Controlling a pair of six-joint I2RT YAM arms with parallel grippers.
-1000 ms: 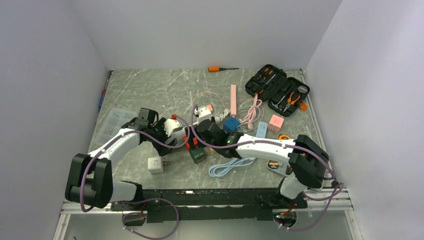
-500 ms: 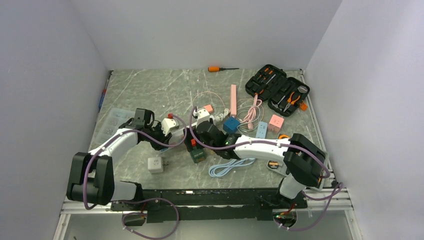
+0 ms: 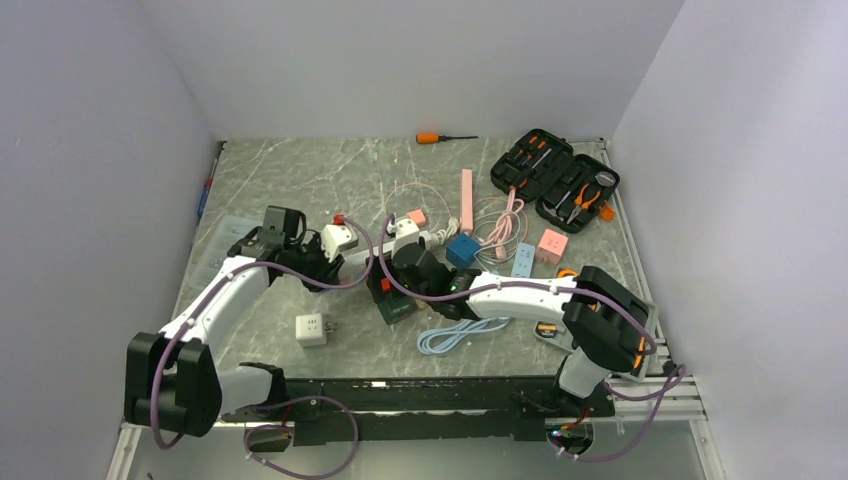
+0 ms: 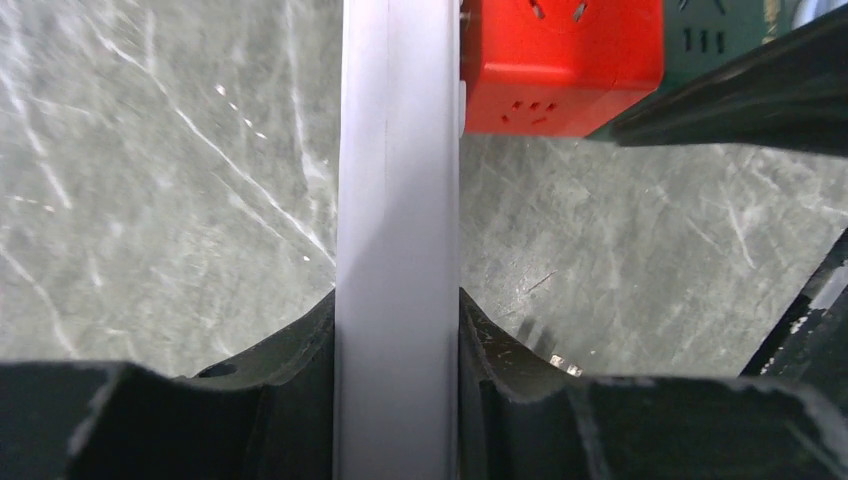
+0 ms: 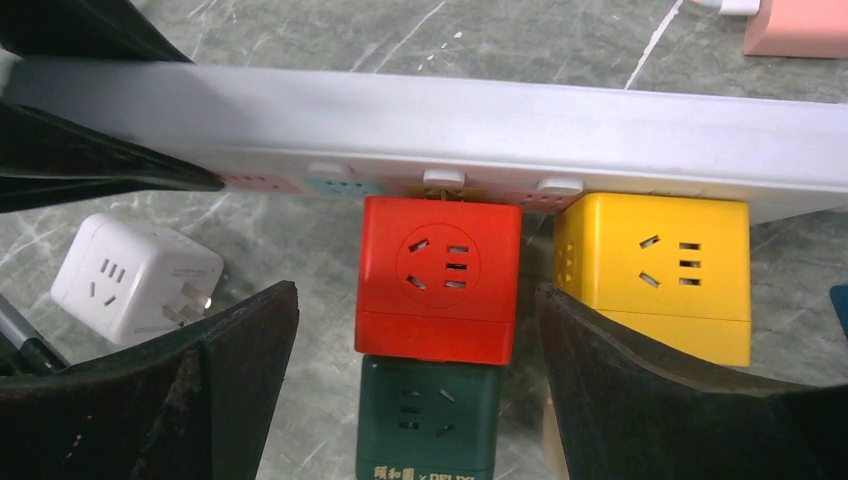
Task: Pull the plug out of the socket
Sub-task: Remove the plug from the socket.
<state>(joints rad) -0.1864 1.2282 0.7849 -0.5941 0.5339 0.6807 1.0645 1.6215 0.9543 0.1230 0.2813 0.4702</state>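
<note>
Grip set, pull pending: left gripper (image 4: 397, 335) clamps the white power strip (image 5: 430, 120) mid-table, right gripper (image 5: 412, 295) spread apart around the red cube plug (image 5: 438, 270), which sits plugged into the strip's near side.

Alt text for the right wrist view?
A red cube adapter plugged into a white power strip, the right gripper with jaws open either side of it. A yellow cube is plugged in alongside, a green cube is next to the red one, a white adapter lies loose on the table, and the left gripper clamps the strip.
</note>
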